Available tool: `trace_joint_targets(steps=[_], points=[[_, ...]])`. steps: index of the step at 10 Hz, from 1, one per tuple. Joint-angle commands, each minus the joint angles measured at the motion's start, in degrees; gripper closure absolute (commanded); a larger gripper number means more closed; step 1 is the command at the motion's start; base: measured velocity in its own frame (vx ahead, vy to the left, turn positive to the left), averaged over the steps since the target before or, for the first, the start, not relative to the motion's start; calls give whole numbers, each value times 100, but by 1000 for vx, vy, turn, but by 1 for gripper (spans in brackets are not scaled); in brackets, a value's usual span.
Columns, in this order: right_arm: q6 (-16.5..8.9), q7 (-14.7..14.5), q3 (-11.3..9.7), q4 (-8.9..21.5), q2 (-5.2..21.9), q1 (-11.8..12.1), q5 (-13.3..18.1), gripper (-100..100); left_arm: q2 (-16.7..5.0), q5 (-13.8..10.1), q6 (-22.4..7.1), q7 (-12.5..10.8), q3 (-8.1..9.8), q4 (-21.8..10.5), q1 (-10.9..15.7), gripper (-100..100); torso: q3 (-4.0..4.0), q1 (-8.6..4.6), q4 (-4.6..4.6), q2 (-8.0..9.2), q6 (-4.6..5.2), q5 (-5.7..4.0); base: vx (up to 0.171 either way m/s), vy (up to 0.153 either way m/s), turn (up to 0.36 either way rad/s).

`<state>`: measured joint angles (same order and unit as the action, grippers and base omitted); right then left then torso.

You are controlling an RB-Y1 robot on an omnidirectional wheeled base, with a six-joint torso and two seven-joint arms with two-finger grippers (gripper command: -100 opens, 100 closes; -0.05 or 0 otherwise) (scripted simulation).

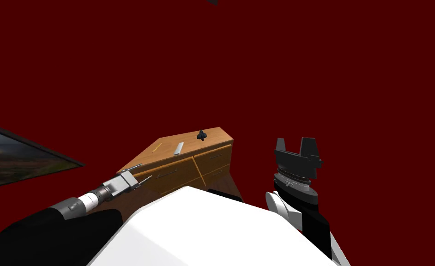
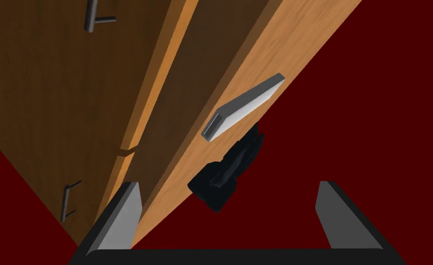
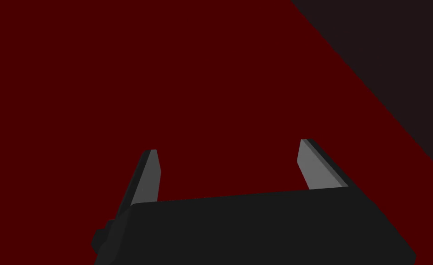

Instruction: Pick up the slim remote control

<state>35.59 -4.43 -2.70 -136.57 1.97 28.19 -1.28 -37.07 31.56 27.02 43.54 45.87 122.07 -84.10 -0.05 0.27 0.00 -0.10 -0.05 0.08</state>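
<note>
My left gripper (image 2: 228,184) hangs off the near end of the wooden drawer cabinet (image 1: 198,167), fingers spread wide, gripping nothing. The slim remote control (image 2: 243,106), a flat grey slab, lies on the cabinet top, clear of my fingers. On that top it sits between a thin yellow stick (image 1: 156,148) at my end and a small black object (image 1: 202,135) at the far end. Dark bar handles (image 2: 91,16) show on the drawer fronts. My right gripper (image 1: 299,150) is raised off to the cabinet's right, against dark red, fingers spread too.
</note>
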Motion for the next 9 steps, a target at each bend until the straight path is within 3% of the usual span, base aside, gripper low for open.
trace_joint_targets(steps=[1,2,3,4,6,7,8,9], points=[[0,0,0,0,0,0,0,0,-236,188,90,267,222,-76,-286,-100,0,0,0,0,0,0,1,46,-360],[0,0,0,0,0,-1,0,0,-236,188,90,267,222,-76,-366,-100,-1,4,-1,-2,4,0,0,53,-278],[0,0,0,0,0,0,0,0,-436,346,169,496,399,-144,-597,-100,-2,5,-1,-3,0,1,7,56,-434],[0,0,0,0,0,-1,0,0,-436,346,169,496,399,-144,-651,-100,-4,9,-2,-6,6,1,-4,53,-223],[0,0,0,0,0,0,0,0,-815,641,341,877,720,-288,-1059,-100,-3,8,-1,-4,3,1,-8,74,-388],[0,0,0,0,1,0,0,0,-828,641,341,948,720,-288,-1202,-100,-3,20,-2,-4,4,4,-16,76,-313],[0,0,1,0,1,0,0,0,-1020,779,431,1159,864,-362,-1402,-100,-2,16,0,-3,-2,5,-10,76,-438],[0,0,0,0,1,0,0,0,-1020,779,431,1169,864,-362,-1467,-100,-4,18,-2,-6,3,4,-5,67,-214]])
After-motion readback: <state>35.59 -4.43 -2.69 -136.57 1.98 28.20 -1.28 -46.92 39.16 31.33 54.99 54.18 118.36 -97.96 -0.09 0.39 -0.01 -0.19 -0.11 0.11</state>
